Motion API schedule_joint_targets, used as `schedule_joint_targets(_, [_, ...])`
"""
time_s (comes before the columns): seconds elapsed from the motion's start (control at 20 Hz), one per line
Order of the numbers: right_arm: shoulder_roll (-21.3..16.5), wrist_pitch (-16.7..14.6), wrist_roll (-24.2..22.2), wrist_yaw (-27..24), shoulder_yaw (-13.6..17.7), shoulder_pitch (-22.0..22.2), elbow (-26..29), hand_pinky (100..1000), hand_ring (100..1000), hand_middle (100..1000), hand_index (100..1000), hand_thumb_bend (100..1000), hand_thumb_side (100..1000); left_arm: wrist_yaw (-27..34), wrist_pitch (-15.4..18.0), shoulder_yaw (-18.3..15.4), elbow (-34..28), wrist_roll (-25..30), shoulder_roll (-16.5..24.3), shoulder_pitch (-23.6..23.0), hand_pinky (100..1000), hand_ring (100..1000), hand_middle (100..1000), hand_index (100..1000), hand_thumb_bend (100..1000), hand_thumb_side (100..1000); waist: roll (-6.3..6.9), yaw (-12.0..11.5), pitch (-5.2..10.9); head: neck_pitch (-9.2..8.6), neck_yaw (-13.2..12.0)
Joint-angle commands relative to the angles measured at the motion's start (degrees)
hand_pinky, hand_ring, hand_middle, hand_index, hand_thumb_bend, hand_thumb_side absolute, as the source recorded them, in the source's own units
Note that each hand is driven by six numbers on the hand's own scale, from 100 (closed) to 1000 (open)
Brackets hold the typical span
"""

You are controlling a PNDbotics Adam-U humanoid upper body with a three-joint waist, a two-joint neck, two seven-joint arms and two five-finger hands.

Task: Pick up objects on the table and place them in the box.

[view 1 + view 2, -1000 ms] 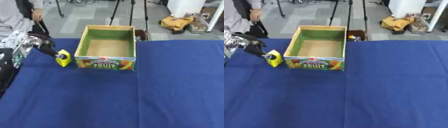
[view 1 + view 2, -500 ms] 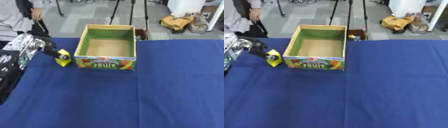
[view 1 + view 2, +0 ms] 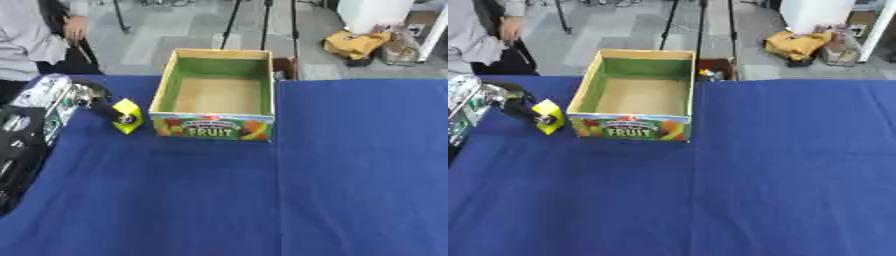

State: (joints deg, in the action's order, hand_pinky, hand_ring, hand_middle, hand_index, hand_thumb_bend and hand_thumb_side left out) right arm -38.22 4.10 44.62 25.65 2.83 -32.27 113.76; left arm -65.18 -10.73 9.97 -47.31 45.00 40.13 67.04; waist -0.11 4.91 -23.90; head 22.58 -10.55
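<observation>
Left robot hand pinches a small yellow object at the frame's left. It sits just left of the open fruit box on the blue surface

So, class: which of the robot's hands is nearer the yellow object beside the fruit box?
The left hand. It grips the yellow object just left of the box. The right hand shows in neither view.

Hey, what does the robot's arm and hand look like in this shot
Only the left arm shows, coming in from the left edge: a bulky silver-and-white metal forearm over black housing lower down. The left hand is black with dark fingers. Green circuit boards and white markings can be made out. The right arm and hand are out of view.
</observation>
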Motion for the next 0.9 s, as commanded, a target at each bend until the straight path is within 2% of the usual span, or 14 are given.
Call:
schedule_joint_targets(0.05, [-0.9,0.2,0.1,0.2,0.8,-0.9,0.8,675,712,687,773,100,542,0.2,-0.1,-0.9,0.0,-0.6,0.8,1.3,861,933,833,959,462,873,-0.05,0.2,0.99,-0.87,-0.3])
schedule_joint_targets(0.6, [-0.7,0.3,0.1,0.2,0.8,-1.0,0.8,673,710,686,772,100,542,0.4,-0.1,-1.1,0.7,-1.6,0.2,1.5,855,902,783,913,419,871,-0.09,0.3,0.42,-1.18,-0.5])
schedule_joint_targets(0.9, [-0.6,0.4,0.2,0.2,0.9,-1.0,0.8,671,709,686,772,100,543,0.2,-0.4,-1.1,0.9,-1.9,-0.1,1.8,833,857,718,852,326,874,-0.08,0.2,0.52,-1.2,-0.4])
